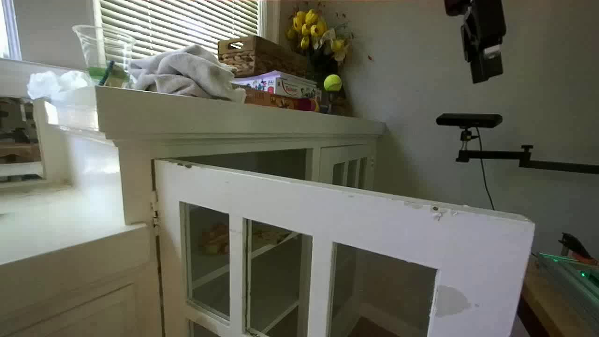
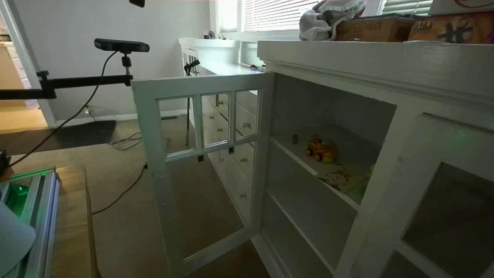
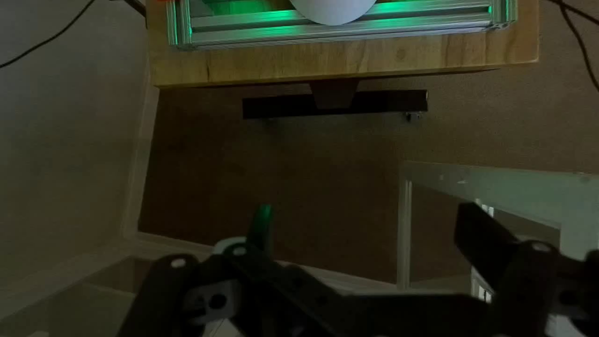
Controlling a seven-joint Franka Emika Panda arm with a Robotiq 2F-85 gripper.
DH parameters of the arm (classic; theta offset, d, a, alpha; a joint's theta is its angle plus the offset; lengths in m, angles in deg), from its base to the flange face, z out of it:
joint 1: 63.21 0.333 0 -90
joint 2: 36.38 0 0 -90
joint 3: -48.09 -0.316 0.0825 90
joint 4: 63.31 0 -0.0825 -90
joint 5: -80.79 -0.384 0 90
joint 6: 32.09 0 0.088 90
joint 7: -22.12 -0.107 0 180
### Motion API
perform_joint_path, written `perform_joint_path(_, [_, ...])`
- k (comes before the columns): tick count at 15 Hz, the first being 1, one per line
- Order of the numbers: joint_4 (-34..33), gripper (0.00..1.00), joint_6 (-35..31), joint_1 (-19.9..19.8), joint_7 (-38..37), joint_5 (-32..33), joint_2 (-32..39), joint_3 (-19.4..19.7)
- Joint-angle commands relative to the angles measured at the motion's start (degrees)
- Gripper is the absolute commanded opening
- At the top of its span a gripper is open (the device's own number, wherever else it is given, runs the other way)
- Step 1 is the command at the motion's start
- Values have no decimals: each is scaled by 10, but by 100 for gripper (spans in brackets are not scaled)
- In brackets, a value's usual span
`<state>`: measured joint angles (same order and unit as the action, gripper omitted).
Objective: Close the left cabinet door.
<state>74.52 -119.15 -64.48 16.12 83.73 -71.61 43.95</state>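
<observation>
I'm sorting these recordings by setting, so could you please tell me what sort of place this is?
Most likely a room in a home, perhaps a living or dining room: a toy sits inside the white cabinet, and there are yellow flowers nearby.

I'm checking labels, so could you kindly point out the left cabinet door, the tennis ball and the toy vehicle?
Left cabinet door (image 1: 321,274), in an exterior view: a vertical muntin.
Tennis ball (image 1: 332,83), in an exterior view: its middle.
Toy vehicle (image 2: 323,150), in an exterior view: its body.

A home: flowers (image 1: 310,27), toy (image 2: 323,150), blinds (image 1: 187,21)
</observation>
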Motion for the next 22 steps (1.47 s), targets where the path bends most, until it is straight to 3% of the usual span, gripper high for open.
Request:
perform_joint_path(1, [-1, 100, 1, 6, -3, 2, 1, 5])
perform_joint_path(8, [14, 100, -5, 17, -9, -21, 12, -1])
perform_joint_path(15, [105, 100, -66, 86, -48, -108, 36, -68])
perform_joint_path(22, [104, 100, -141, 125, -118, -161, 92, -121])
